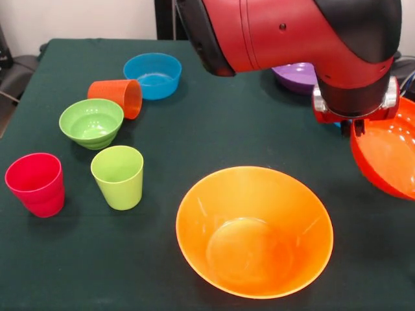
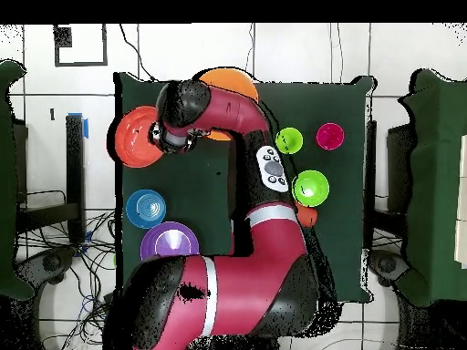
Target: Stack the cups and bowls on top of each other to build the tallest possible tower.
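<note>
A red and black robot arm [image 2: 242, 182] reaches up across a dark green table [image 2: 342, 264]. Its end sits over a red-orange bowl [image 2: 135, 137] at the left. A yellow-orange bowl [image 2: 228, 80] lies at the far edge. A blue bowl [image 2: 145, 208] and a purple bowl [image 2: 170, 243] sit lower left. On the right are a lime green cup [image 2: 290, 139], a pinkish red cup [image 2: 330, 136] and a green bowl [image 2: 311, 187].

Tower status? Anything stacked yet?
Nothing stacked yet. The yellow-orange bowl sits alone near the middle of the table's front edge. In hand: the gripper is at the rim of the tilted red-orange bowl; grip unclear. Left: a green bowl, a blue bowl and every cup, including the lime cup, red cup and tipped orange cup.
</note>
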